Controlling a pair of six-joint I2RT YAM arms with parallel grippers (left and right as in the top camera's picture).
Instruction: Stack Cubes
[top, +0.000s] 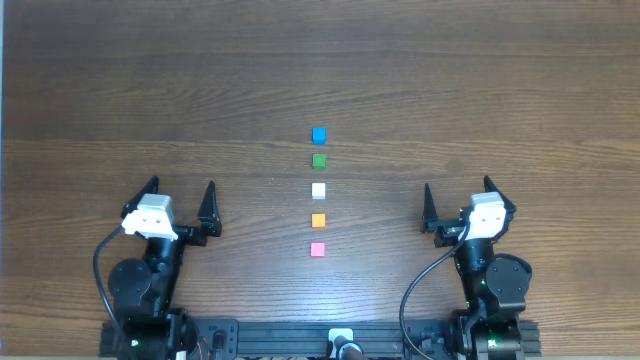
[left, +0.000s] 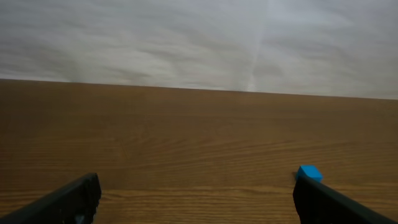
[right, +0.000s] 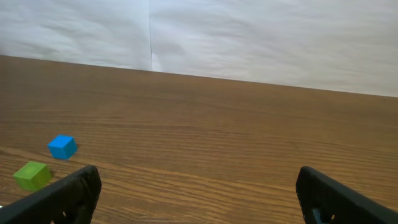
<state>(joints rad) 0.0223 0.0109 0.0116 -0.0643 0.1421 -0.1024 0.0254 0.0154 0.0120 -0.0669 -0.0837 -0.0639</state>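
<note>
Five small cubes lie on the wooden table in one straight row midway between the two arms. They are apart from each other, with none stacked yet. From the far end toward the arm bases the order is blue cube, green cube, white cube, orange cube, pink cube.

The left gripper stands well to the left of the row, with its fingers spread wide and nothing between them. The right gripper stands well to the right, and its fingers are likewise spread wide and empty. Neither touches a cube.

Handling, as a judgement:
- The cubes appear rigid, with flat faces and sharp edges, and are probably very light. A firm grip should not deform them.
- Being so light, a cube is likely to slide or turn on the smooth table if one finger meets it before the other. The gripper should be centred over the cube before it closes.
- The best hold is across the two side faces that look toward the arms. The gaps between neighbours along the row are narrow, so a finger lowered there could knock the next cube.
- Gripping the upper half leaves the bottom face free to seat flat.
- A stack of such light pieces will topple easily, so each cube should be aligned squarely and released without sideways drag.
</note>
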